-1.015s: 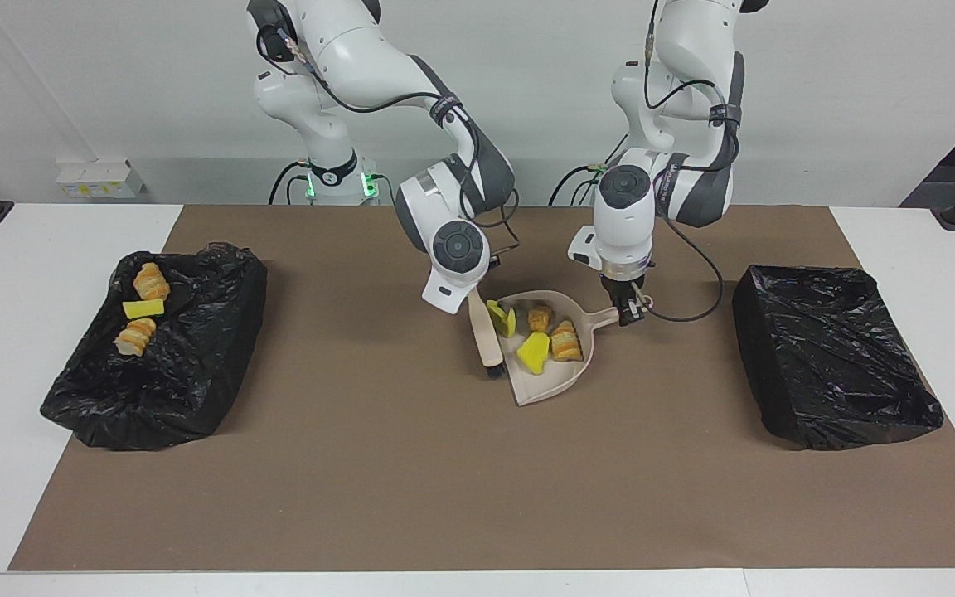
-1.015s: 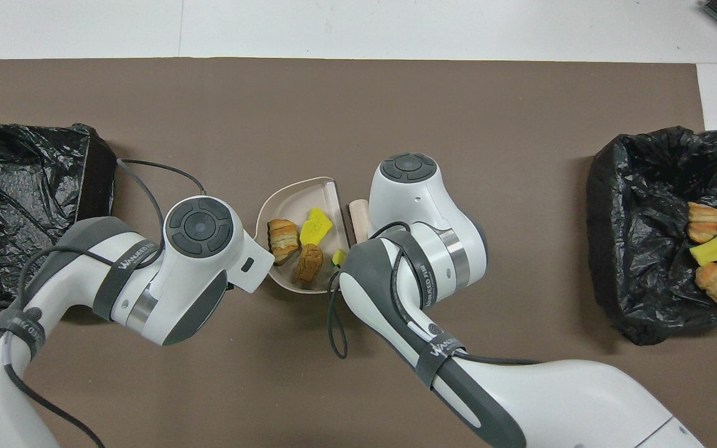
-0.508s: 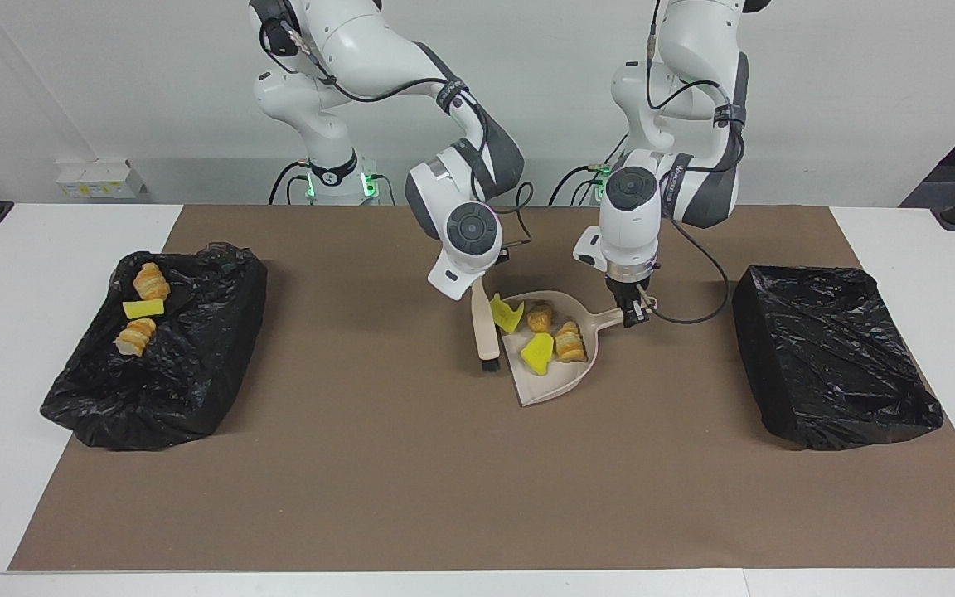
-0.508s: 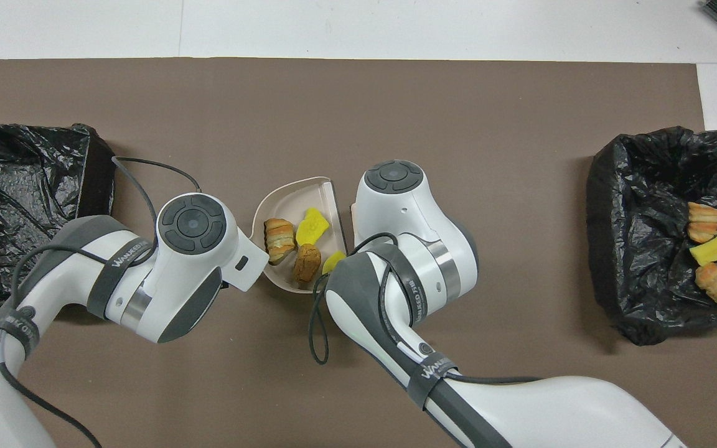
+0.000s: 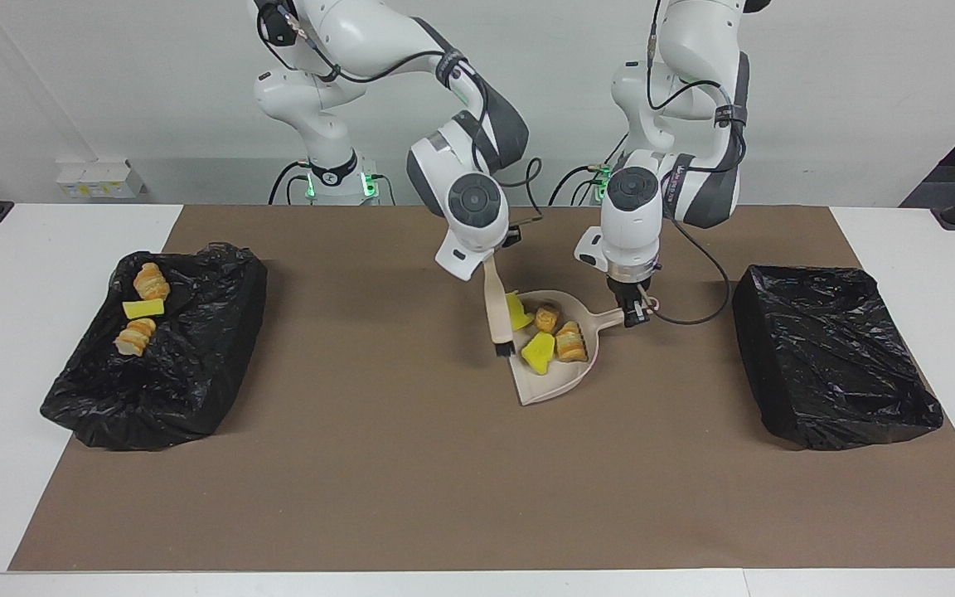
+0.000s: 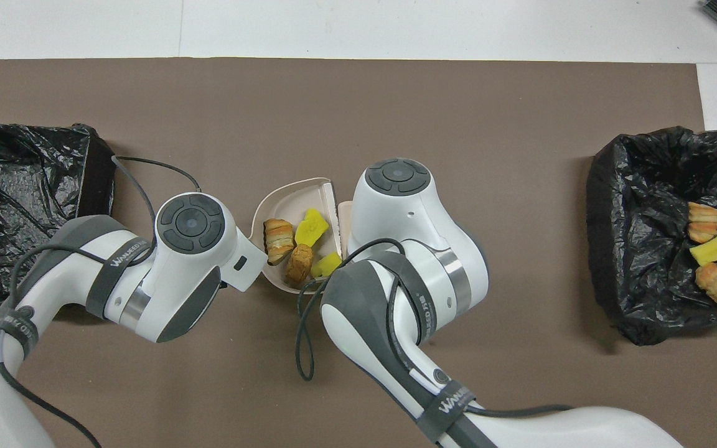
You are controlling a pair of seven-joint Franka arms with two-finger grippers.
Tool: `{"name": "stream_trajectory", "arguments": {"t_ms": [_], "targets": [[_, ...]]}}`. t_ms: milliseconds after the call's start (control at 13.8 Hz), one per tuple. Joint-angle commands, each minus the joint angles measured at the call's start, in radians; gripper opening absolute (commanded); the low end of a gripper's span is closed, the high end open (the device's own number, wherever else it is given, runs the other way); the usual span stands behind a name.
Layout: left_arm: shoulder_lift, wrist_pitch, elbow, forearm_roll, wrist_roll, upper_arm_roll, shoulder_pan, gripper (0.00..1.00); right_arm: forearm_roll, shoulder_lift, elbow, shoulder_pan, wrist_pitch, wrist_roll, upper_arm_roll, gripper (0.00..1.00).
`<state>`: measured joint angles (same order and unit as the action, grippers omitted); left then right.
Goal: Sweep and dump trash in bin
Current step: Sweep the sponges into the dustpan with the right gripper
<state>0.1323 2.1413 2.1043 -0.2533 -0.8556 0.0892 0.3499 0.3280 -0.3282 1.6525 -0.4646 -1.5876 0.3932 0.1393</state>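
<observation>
The trash is lying in two places: four scraps are sitting in the beige dustpan at the middle of the brown mat, and three more scraps are resting in the black-lined bin toward the right arm's end of the tabletop. In the pan, two yellow sponge pieces are lying beside two golden-brown pastry pieces. The left tool is staying clamped on the dustpan's handle, on the pan's end toward the left arm. The right tool is staying clamped on the beige handle of the brush, whose black bristles are pointing down at the pan's open lip; in the overhead view the right arm's wrist is covering most of the brush. A second black-lined bin is standing toward the left arm's end of the tabletop, well apart from the dustpan.
</observation>
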Motion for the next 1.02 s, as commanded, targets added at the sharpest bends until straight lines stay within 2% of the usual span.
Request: {"name": "stream_trajectory", "arguments": {"t_ms": [0,290,508,725,943], "targets": [[-0.022,0.009,0.025,-0.023,-0.032,0.003,-0.012,0.00,0.028,0.061,0.010,0.017,0.041,0.024,0.013,0.00],[-0.023,0.011,0.022,-0.023,-0.065,0.003,-0.031,0.00,0.028,0.081,0.021,0.011,0.049,0.065,0.014,0.00],[-0.023,0.009,0.016,-0.021,-0.072,0.003,-0.035,0.00,0.025,0.130,0.131,0.009,0.020,0.093,0.013,0.00],[-0.033,0.006,0.000,-0.018,-0.124,0.004,-0.066,0.00,0.008,0.123,0.179,-0.087,0.002,0.159,0.014,0.00],[-0.046,0.002,-0.003,-0.018,-0.160,0.003,-0.095,0.00,0.008,0.118,0.246,-0.178,-0.101,0.219,0.014,0.00]]}}
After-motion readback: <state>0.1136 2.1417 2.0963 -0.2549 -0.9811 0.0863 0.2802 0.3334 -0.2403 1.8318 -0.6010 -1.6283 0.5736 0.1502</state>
